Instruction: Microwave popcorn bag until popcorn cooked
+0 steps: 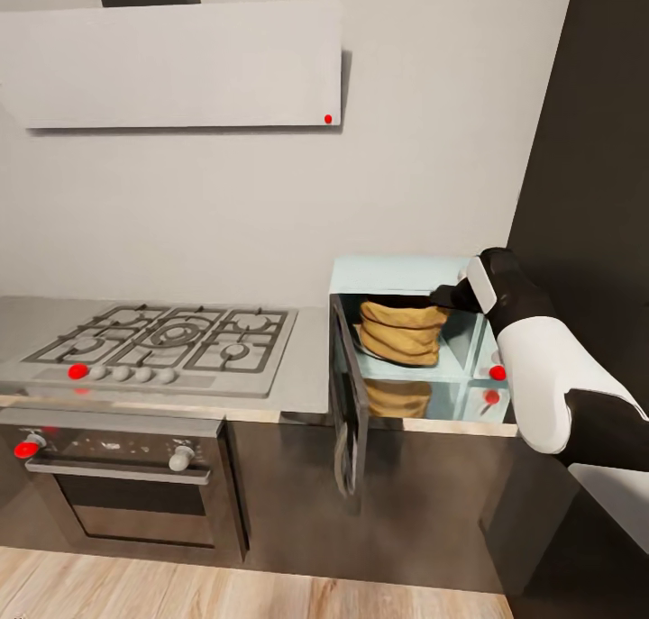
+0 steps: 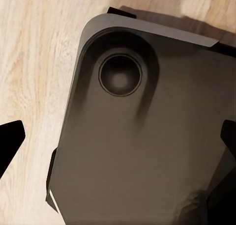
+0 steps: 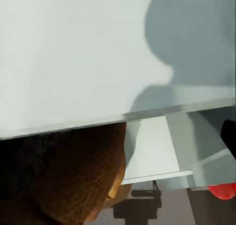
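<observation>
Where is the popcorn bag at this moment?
In the head view, the popcorn bag sits inside the open microwave, right of the stove, with the right gripper at its upper edge.

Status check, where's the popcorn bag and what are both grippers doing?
Popcorn bag inside microwave, door open. Right gripper at bag's rim, grip unclear. Left gripper open over floor.

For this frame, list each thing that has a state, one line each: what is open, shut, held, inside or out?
microwave: door swung open.
popcorn bag: inside the microwave, upright, resting on its floor.
right claw: at the bag's rim inside the microwave; open or shut cannot be told.
left claw: tips spread apart, holding nothing.
built-in oven: door shut.
</observation>
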`<state>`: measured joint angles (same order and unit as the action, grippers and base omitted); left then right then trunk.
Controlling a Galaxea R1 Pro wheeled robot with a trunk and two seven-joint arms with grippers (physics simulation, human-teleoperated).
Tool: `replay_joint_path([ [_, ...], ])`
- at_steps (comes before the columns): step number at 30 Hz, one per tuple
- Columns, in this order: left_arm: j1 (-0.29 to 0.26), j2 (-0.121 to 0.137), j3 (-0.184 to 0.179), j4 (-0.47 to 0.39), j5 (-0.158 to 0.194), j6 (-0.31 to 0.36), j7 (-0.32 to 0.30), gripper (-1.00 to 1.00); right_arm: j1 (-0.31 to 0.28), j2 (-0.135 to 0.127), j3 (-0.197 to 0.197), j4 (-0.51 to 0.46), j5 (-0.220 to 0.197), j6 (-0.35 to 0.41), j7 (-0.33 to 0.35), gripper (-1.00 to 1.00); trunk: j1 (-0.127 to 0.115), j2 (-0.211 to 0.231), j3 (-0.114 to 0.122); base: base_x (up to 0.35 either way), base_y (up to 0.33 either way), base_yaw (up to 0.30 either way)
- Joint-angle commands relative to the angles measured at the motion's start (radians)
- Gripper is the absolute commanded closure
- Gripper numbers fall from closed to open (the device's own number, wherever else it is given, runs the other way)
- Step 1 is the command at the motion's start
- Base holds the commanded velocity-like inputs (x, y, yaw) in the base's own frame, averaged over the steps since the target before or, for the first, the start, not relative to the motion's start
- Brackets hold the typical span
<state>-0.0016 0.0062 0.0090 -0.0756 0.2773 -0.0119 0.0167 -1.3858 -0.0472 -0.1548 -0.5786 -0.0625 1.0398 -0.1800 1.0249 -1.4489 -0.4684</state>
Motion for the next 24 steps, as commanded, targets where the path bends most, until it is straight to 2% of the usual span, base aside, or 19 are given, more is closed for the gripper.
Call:
replay_joint_path([
  [1,0.000,0.000,0.001,-0.001,0.004,-0.001,0.002,-1.00,-0.001,0.000,0.000,-0.001,0.036,0.007,-0.009,-1.00,0.000,-0.001,-0.001,-0.185,0.000,0.000],
  [8,0.000,-0.002,0.002,-0.001,0.005,-0.001,0.002,-1.00,-0.001,0.000,-0.006,-0.012,0.026,0.007,-0.006,-1.00,0.000,-0.001,-0.001,-0.318,0.000,0.000],
  [14,0.000,0.000,0.002,-0.001,0.005,0.000,0.002,-1.00,-0.001,0.000,-0.010,-0.134,0.024,0.007,0.067,-1.00,0.000,-0.001,-0.001,-0.300,0.000,0.000],
  [18,0.000,0.000,0.001,-0.001,0.005,0.000,0.002,-1.00,-0.001,-0.005,-0.010,-0.221,0.024,0.007,0.106,-1.00,0.000,-0.001,-0.001,-0.049,0.000,0.000],
  [24,0.000,0.000,0.000,-0.001,0.005,0.000,0.002,-1.00,0.008,-0.003,-0.008,-0.219,0.025,0.007,0.111,-1.00,0.000,-0.001,-0.001,-0.002,0.000,0.000],
])
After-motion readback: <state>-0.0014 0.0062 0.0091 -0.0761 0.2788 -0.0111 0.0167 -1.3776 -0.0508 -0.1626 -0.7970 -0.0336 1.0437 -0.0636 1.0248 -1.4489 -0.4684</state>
